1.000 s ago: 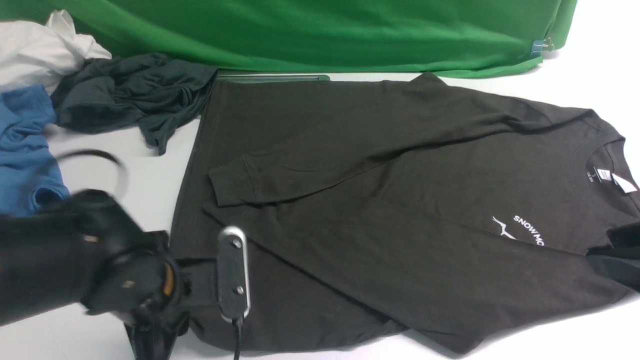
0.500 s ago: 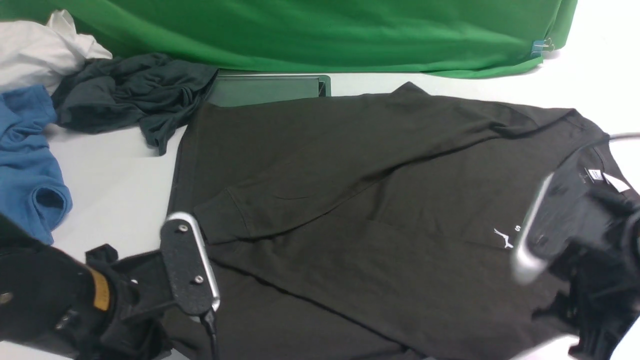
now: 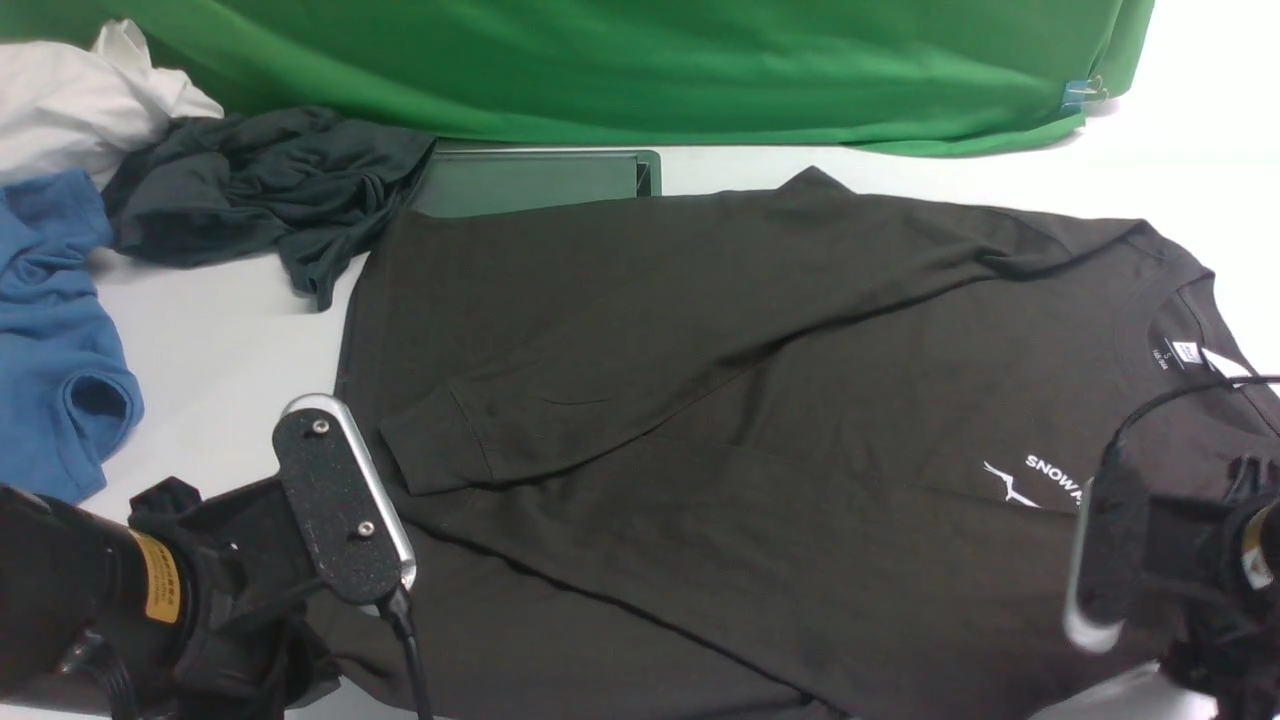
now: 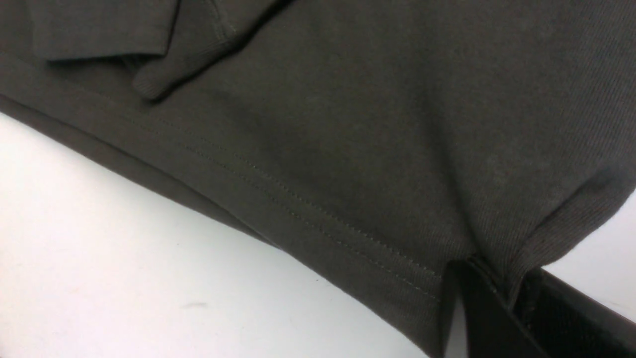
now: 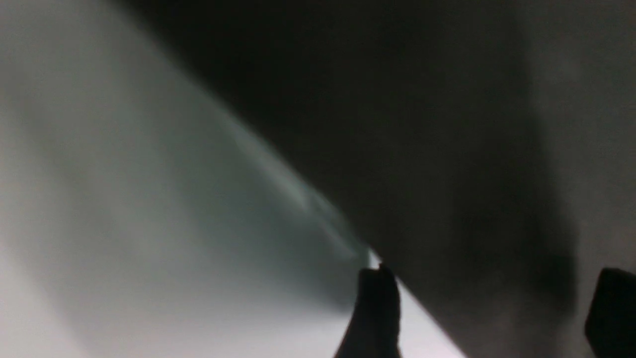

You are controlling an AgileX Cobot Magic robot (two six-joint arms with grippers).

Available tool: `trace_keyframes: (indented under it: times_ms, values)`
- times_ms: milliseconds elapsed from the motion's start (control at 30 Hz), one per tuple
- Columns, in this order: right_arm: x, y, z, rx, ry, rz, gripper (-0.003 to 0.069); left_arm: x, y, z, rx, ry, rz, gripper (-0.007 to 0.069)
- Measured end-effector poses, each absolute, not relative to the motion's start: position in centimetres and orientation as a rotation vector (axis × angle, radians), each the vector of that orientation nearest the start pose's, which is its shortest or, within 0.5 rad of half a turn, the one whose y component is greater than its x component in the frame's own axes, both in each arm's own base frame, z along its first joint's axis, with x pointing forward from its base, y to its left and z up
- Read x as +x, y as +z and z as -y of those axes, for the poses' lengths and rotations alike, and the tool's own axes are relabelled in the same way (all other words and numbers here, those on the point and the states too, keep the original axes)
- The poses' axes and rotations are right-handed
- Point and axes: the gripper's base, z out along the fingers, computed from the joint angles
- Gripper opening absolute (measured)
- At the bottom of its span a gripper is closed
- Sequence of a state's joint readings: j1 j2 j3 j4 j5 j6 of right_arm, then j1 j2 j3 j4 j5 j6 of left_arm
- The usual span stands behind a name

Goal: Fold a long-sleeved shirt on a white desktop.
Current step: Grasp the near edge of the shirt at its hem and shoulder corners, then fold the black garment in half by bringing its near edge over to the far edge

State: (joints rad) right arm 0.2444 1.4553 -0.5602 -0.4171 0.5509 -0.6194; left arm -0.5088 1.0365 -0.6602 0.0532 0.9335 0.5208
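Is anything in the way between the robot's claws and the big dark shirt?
No, nothing visible. The left claw is shut on the shirt at its bottom hem, and the right claw hangs open right at the shirt's edge.

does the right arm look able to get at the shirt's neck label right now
Probably yes: the right gripper is open at the near edge of the long-sleeved shirt, and the neck label lies uncovered just beyond it.

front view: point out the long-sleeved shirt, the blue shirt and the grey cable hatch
long-sleeved shirt (image 3: 800, 400), front view, on the dark fabric near its middle
blue shirt (image 3: 50, 330), front view, on its crumpled middle
grey cable hatch (image 3: 520, 182), front view, on its bare lid
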Motion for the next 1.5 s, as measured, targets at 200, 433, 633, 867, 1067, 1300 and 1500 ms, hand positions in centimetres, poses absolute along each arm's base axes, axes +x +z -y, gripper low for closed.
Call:
trace_keyframes:
  times_ms: [200,433,633,867,1067,1300,1500]
  values:
    - [22.2,14.7,-1.4,-1.758,-0.441,-2.461,0.0463,14.7,25.0,7.8,1.401,0.07,-2.411,0.005]
    - [22.4,14.4,-1.5,-1.784,-0.438,-2.436,0.0275,14.7,25.1,7.8,1.396,0.069,-2.415,0.005]
    - [22.2,14.5,-1.3,-1.793,-0.439,-2.457,0.0038,14.4,24.9,7.7,1.384,0.039,-2.464,0.005]
    - [20.9,16.5,-0.9,-1.75,-0.48,-2.468,0.0026,14.0,25.8,7.9,1.299,-0.025,-2.558,0.005]
    - [22.4,18.5,-1.5,-1.645,-0.52,-2.33,0.0024,15.6,27.6,7.8,1.086,0.048,-2.507,0.005]
    - [28.7,21.1,-2.6,-1.496,-0.531,-2.283,0.0024,20.4,28.4,6.0,0.758,0.061,-2.55,0.005]
    - [35.8,22.1,-3.8,-1.33,-0.442,-2.313,0.0024,26.1,27.4,3.5,0.563,0.094,-2.585,0.005]
